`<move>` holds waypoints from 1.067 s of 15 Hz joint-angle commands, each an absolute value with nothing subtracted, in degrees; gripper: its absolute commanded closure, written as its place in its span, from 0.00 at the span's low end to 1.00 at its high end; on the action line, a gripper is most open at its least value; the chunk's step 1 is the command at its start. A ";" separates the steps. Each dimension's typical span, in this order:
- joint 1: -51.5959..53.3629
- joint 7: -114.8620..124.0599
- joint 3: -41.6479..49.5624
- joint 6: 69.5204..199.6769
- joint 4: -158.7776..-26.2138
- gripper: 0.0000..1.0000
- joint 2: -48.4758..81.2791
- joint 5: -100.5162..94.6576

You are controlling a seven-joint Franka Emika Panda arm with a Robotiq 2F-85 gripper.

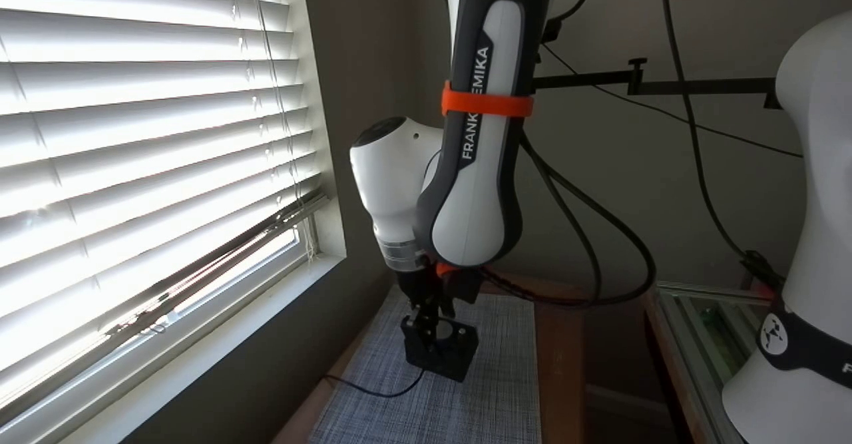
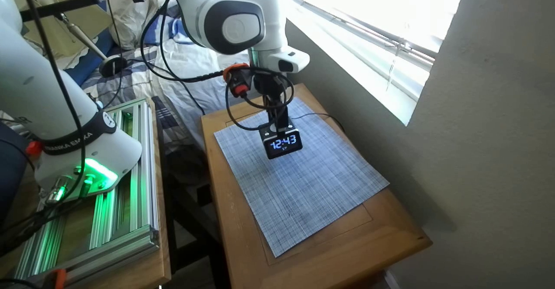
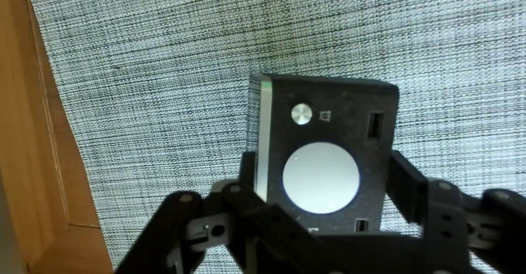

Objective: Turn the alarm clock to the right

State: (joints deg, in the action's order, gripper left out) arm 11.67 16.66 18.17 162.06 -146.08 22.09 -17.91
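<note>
The alarm clock (image 2: 283, 145) is a small black box held above the grey woven mat. Its lit face reads 12:43 and points toward the camera in an exterior view; its rear and thin dark cord (image 1: 386, 394) also show in an exterior view (image 1: 456, 362). In the wrist view the clock (image 3: 328, 97) shows its top, with a large round silver button and a small knob. My gripper (image 3: 321, 163) comes down over it, one finger at the front face, the other at the back edge. Both fingers appear to touch it. The clock's underside is off the mat.
The mat (image 2: 312, 193) lies on a wooden table (image 2: 338, 276) beside a wall and a window with blinds (image 1: 153, 98). The robot base (image 2: 86, 159) stands on a metal-railed bench, a gap away from the table. Loose black cables (image 1: 626, 231) hang from the arm.
</note>
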 commanded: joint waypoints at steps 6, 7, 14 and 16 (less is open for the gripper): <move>8.05 13.63 16.07 163.93 -144.96 0.48 24.74 -16.79; 7.86 13.53 15.83 164.16 -144.80 0.48 25.24 -16.50; 7.17 12.58 14.80 167.71 -142.87 0.48 29.50 -15.36; 7.52 12.39 15.04 167.91 -142.23 0.48 30.49 -15.37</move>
State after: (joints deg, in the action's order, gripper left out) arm 8.06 14.99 15.42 166.55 -143.83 28.51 -17.14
